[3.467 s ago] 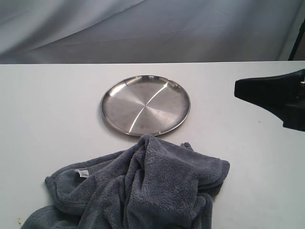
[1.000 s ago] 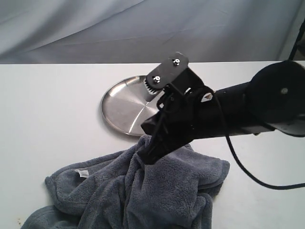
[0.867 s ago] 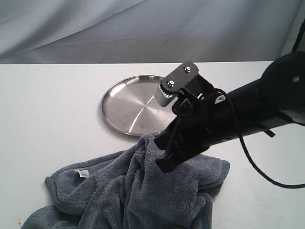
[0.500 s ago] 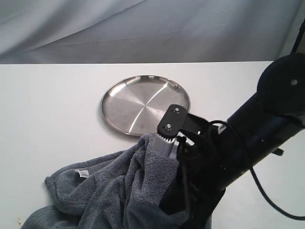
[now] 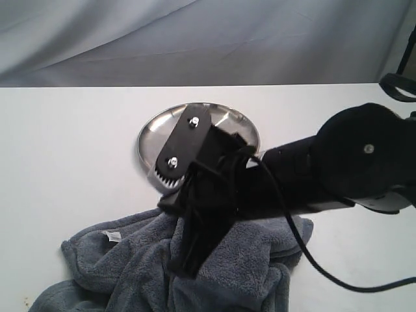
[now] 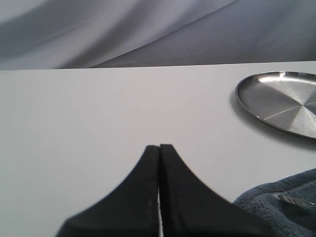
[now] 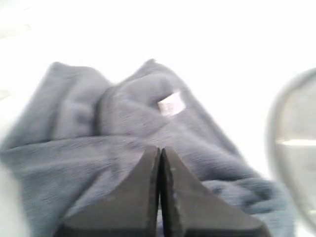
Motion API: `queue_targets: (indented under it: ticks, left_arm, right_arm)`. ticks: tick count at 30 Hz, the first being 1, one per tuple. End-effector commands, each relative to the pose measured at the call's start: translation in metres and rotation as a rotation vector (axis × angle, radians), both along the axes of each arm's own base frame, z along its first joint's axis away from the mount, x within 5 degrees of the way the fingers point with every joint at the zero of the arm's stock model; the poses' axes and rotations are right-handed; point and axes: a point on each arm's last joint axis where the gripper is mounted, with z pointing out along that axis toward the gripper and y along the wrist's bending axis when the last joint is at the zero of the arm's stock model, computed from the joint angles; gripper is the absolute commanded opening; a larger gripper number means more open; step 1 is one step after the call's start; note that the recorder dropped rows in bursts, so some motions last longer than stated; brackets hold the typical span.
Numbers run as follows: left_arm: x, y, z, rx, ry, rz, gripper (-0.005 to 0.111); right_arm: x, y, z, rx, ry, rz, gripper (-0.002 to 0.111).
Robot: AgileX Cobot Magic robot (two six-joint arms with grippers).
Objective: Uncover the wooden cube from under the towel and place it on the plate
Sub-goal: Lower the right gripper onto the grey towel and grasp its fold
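**Exterior view.** Your right arm (image 5: 338,169) enters from the right edge and crosses the centre of the frame. It hides the lower right half of the plate (image 5: 156,130) and the middle of the towel (image 5: 253,266). The right gripper (image 5: 185,263) points down at lower centre with its tips against the towel's folds; you cannot tell whether they touch the cloth. The towel lies bunched on the white table (image 5: 65,162) and is cut off by the bottom edge, with its white label (image 5: 111,236) at lower left. The wooden cube shows in no view, so you cannot tell where it sits beneath the towel.

**Right wrist view.** This view is blurred and washed out. The right gripper (image 7: 159,149) has its jaws pressed together with nothing seen between them, above the towel (image 7: 118,123) and near the label (image 7: 171,105). Only a smeared arc of the plate (image 7: 291,148) shows at the right edge.

**Left wrist view.** The left gripper (image 6: 159,147) is likewise closed and empty, over bare table (image 6: 74,123). The plate (image 6: 276,96) is cropped at upper right, and a corner of the towel (image 6: 276,207) shows at lower right.
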Motion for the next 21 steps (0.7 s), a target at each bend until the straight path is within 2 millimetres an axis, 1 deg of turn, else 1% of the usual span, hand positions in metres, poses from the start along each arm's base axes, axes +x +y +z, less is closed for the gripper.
queue_targets:
  ticks: [1, 3, 6, 11, 12, 17, 19, 21]
  left_arm:
    - [0.0, 0.0, 0.003, -0.005, -0.018, 0.004, 0.0]
    - [0.0, 0.0, 0.003, -0.005, -0.018, 0.004, 0.0]
    - [0.0, 0.0, 0.003, -0.005, -0.018, 0.004, 0.0]
    - [0.0, 0.0, 0.003, -0.005, -0.018, 0.004, 0.0]
    - [0.0, 0.0, 0.003, -0.005, -0.018, 0.004, 0.0]
    - [0.0, 0.0, 0.003, -0.005, -0.018, 0.004, 0.0]
    - [0.0, 0.0, 0.003, -0.005, -0.018, 0.004, 0.0]
    - [0.0, 0.0, 0.003, -0.005, -0.018, 0.004, 0.0]
  right_arm:
    - [0.027, -0.013, 0.009, 0.041, -0.127, -0.173, 0.0]
    - [0.03, -0.019, 0.007, 0.041, -0.087, -0.193, 0.0]
    - [0.027, -0.026, 0.003, 0.0, 0.003, -0.135, 0.0]
    - [0.006, -0.03, -0.007, -0.132, 0.152, 0.064, 0.0]
    - [-0.002, -0.032, -0.01, -0.165, 0.225, 0.126, 0.0]
    - [-0.021, -0.041, -0.015, -0.284, 0.362, 0.282, 0.0]
    - [-0.024, -0.043, -0.016, -0.307, 0.389, 0.296, 0.0]
    - [-0.024, -0.043, -0.016, -0.307, 0.423, 0.257, 0.0]
